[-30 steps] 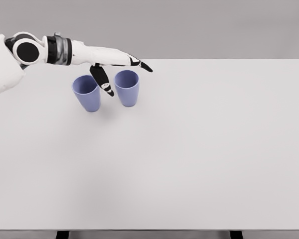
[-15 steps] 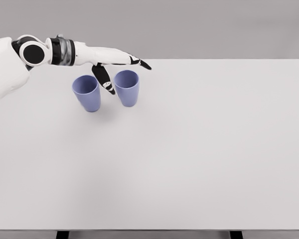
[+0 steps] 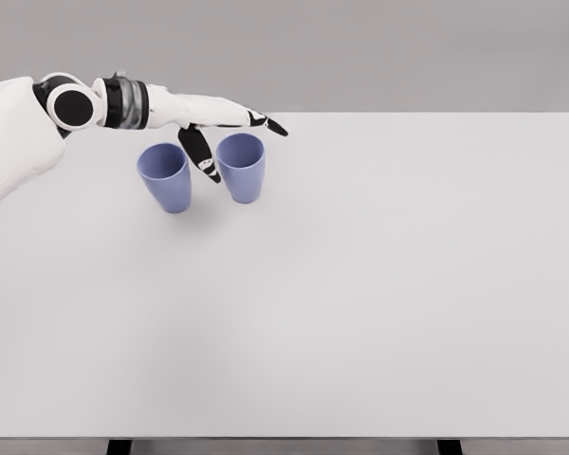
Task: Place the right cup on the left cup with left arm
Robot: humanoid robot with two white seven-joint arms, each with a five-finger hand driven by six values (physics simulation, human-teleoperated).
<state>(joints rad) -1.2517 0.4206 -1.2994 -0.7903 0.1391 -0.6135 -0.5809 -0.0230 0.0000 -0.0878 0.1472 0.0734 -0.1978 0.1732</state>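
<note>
Since the right cup [image 3: 242, 167] looks light, stiff and smooth, it is best gripped round its wall; left hand [image 3: 218, 121] is spread, empty.

The left arm's wrist and forearm slide rightward along the bench's far edge, while the left hand [image 3: 213, 123] shifts slightly; its thumb drops less low.
</note>
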